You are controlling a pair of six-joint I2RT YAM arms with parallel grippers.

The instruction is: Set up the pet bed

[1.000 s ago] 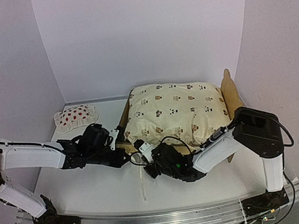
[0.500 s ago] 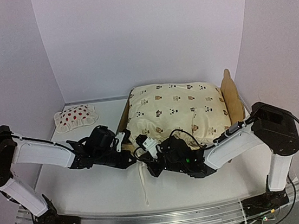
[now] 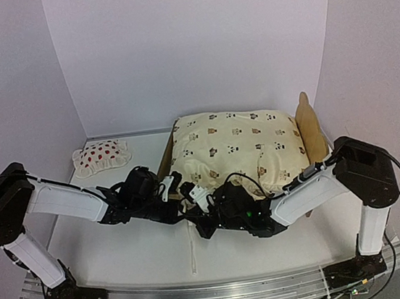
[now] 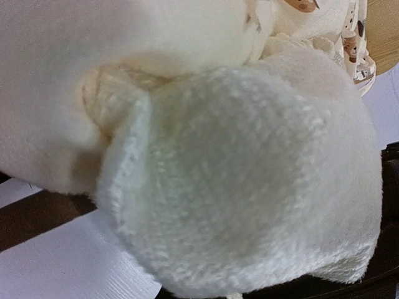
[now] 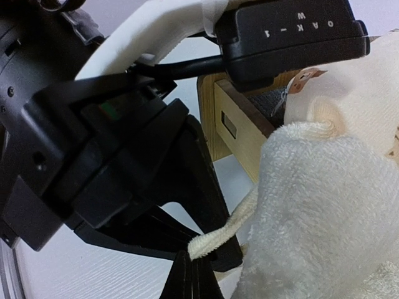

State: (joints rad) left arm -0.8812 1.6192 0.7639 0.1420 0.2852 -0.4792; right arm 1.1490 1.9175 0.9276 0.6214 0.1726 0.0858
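The pet bed (image 3: 309,130) stands at the right, its plywood headboard on the far right. The cream animal-print cover (image 3: 233,149) bulges over it. Both grippers meet at the bed's near-left corner. The right gripper (image 5: 196,274) is shut on a cream cord (image 5: 221,238) that runs to the cover's fluffy underside (image 5: 324,205). From above, that right gripper (image 3: 195,224) sits just in front of the left gripper (image 3: 180,204). Fluffy cover fabric (image 4: 237,180) fills the left wrist view and hides the left fingers, which look shut on its edge. The bed's wooden corner (image 5: 240,134) shows behind.
A small white pillow with red strawberries (image 3: 101,156) lies at the back left of the table. A thin cream tie (image 3: 193,256) trails toward the front edge. White walls close in on three sides, and the right wall is near the headboard.
The left gripper has crept a little to the right at the bed's near-left corner, and both arms have stretched further. The trailing tie has shifted with them.
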